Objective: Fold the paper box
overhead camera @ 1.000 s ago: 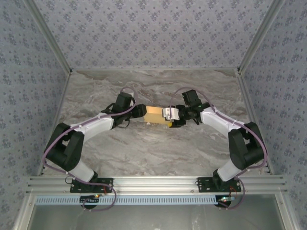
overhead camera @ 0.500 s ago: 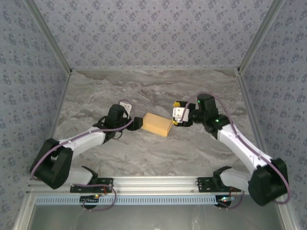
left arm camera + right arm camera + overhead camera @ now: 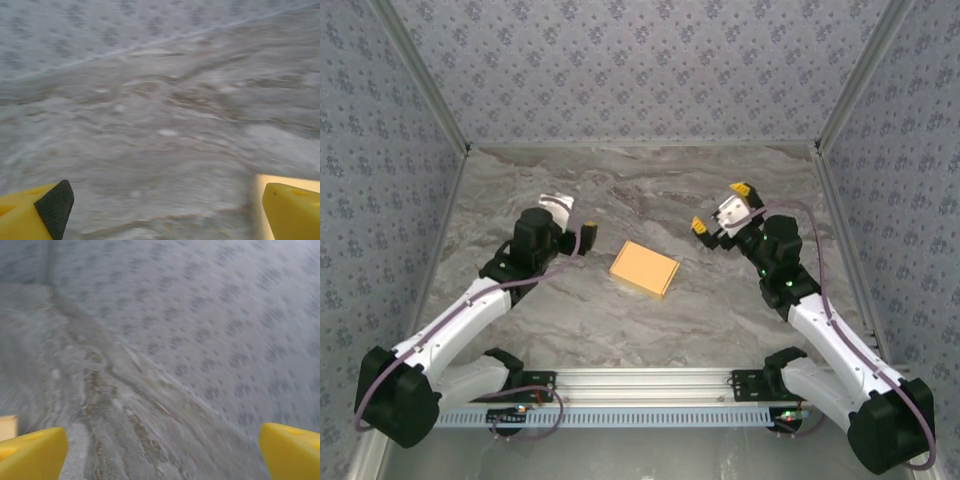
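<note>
The marble-patterned table (image 3: 640, 180) is clear of arms around its middle now, where a second ago both arms met over the box. The left arm (image 3: 470, 310) is raised, with its elbow toward the near-left, and the right arm (image 3: 820, 320) stands drawn back toward the near-right. Between them the paper box (image 3: 644, 268) rests alone on the tabletop as a flat, closed tan rectangle, turned a little askew and touching neither gripper. A moment ago it sat pinched between the two of them. The left gripper (image 3: 575, 220) hangs just to the box's left with its jaws spread wide and nothing between them. Its wrist camera shows the two yellow fingers (image 3: 292, 212) far apart, with a pale sliver of the box at the lower right. The right gripper (image 3: 720, 207) is raised and well clear on the far right, also spread and empty, its yellow tips at the corners of its own view. Both letting go and backing off together suggests the folding is finished, or very nearly, with the box left where it was shaped
</note>
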